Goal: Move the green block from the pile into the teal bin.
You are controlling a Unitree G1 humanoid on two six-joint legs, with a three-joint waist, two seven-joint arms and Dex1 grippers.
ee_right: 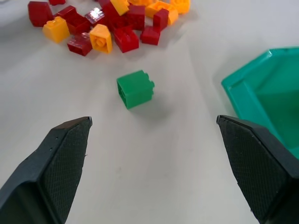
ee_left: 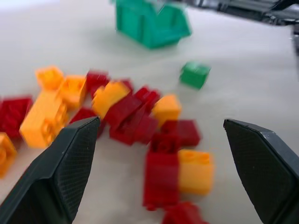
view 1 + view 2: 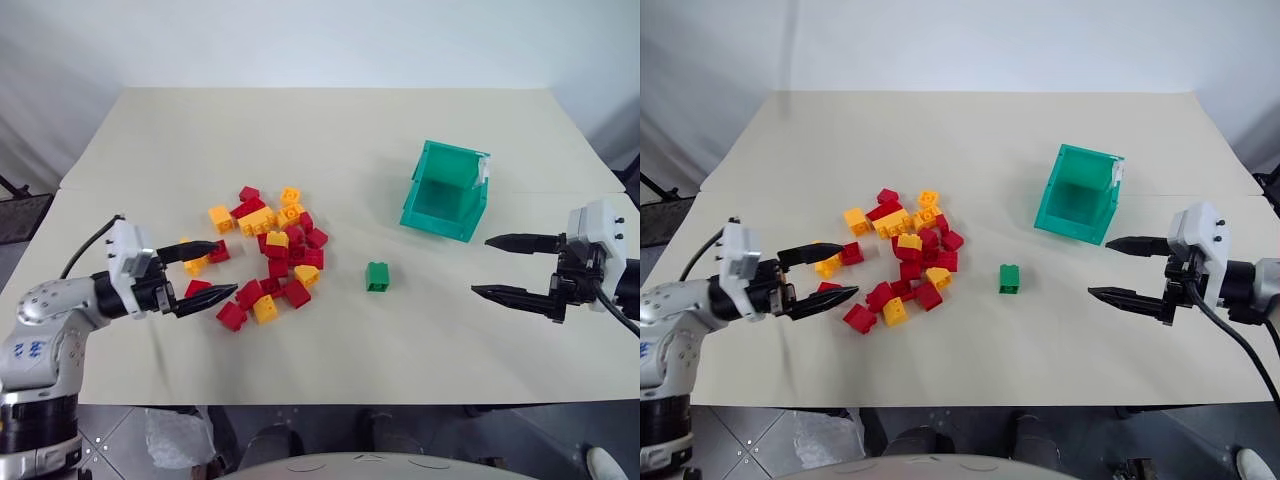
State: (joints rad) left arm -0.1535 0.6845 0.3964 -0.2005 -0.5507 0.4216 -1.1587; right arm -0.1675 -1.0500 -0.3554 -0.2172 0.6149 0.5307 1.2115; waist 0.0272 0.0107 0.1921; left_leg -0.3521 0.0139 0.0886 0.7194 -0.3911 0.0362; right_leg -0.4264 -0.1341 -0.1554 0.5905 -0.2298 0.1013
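The green block [image 3: 377, 276] sits alone on bare counter [image 3: 330, 130] between the pile [image 3: 265, 255] and the teal bin [image 3: 447, 190]. Left claw [image 3: 205, 270] and right claw [image 3: 500, 265] both gape wide, empty, near opposite counter edges.

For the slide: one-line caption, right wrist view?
Open right gripper facing the green block, between the pile and teal bin.

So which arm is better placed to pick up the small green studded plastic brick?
Right. The small green studded plastic brick lies apart from the pile, nearer the right gripper, whose fingers are open and face it.
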